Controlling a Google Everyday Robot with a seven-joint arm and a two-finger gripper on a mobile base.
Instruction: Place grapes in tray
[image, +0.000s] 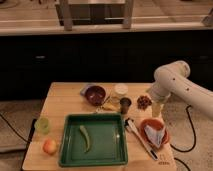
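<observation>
The grapes (144, 101) are a small dark reddish-brown cluster on the wooden table, right of a small dark cup (125, 104). The green tray (65, 145) lies at the table's front middle and holds only a green chili (85, 138). My white arm (172, 80) reaches in from the right. The gripper (157, 108) hangs just right of the grapes, well above them and the round orange-red dish (162, 126).
A dark red bowl (95, 94), a white cup (120, 90) and a yellow item (110, 106) sit behind the tray. A green cup (42, 125) and a peach-coloured fruit (49, 146) lie left of it. The dish holds a pale wrapper (153, 135), with a long utensil (140, 139) beside it.
</observation>
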